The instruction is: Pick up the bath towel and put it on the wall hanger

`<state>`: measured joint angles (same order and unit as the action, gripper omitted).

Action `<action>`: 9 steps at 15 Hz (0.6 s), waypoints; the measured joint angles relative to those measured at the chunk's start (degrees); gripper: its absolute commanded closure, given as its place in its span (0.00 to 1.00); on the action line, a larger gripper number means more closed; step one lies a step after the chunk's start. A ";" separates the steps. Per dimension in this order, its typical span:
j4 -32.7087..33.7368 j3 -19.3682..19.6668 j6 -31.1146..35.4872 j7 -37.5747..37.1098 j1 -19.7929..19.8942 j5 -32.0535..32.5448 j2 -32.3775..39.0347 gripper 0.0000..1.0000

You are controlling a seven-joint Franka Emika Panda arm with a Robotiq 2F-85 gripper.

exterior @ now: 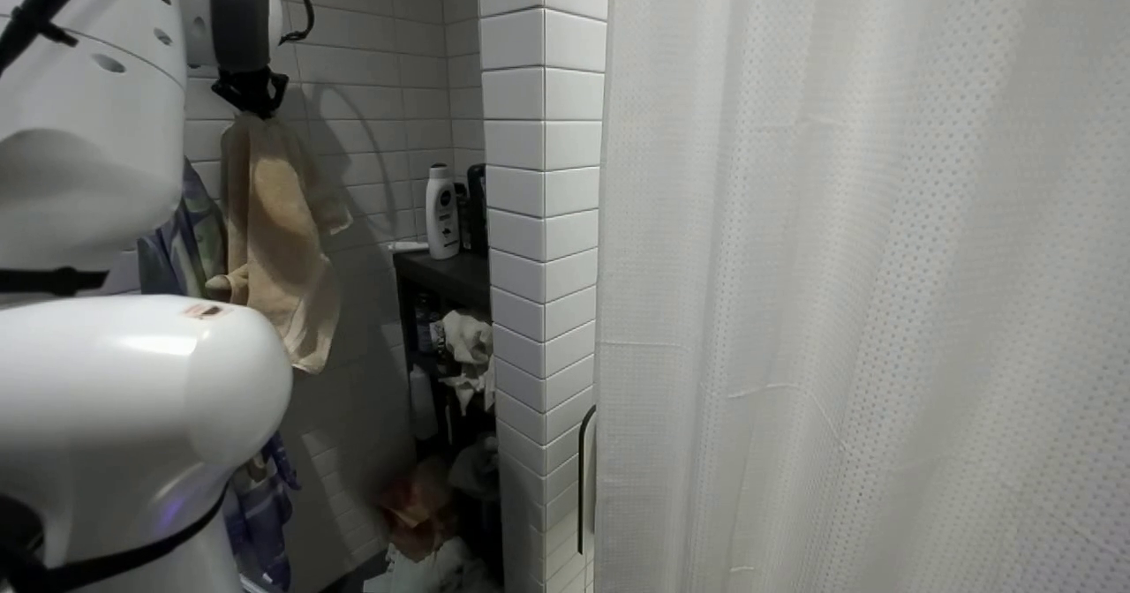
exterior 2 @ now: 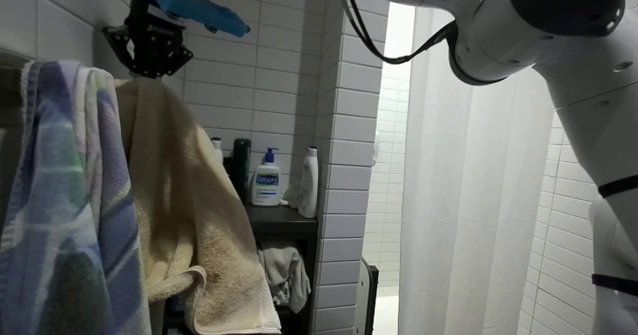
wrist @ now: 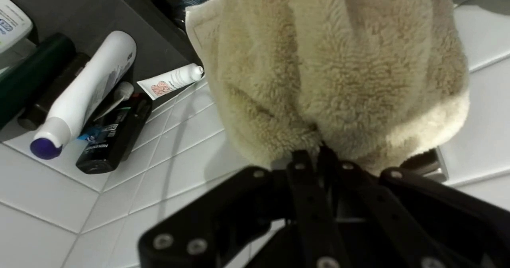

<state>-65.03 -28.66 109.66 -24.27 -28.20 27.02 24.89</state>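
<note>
Towel [exterior 2: 222, 235] in grip beneath end effector [exterior 2: 147, 75]

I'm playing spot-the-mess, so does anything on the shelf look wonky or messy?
Yes, two things. The white tube lies on its side on the shelf, while the white bottle near it stands upright. Lower down, the grey cloth is bunched up instead of neatly folded.

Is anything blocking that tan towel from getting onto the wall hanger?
Nothing that I can see. The end effector is closed on the tan towel; what looks like the metal hanger shows partly behind it in the wrist view. The blue patterned cloth hangs beside the towel.
</note>
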 measured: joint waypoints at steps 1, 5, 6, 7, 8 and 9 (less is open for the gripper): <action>-0.68 0.01 0.23 -0.16 0.23 0.00 -0.27 0.98; -3.08 0.00 1.10 -1.17 1.00 0.00 -1.37 0.98; -3.55 0.00 1.42 -1.31 1.15 0.00 -1.63 0.98; -4.03 0.00 1.68 -1.46 1.31 0.00 -1.90 0.98; -4.42 0.00 1.97 -1.60 1.41 0.00 -2.11 0.87; -4.89 0.01 2.33 -1.82 1.55 0.00 -2.36 0.65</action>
<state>-69.92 -28.66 111.99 -26.09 -26.65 27.02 22.52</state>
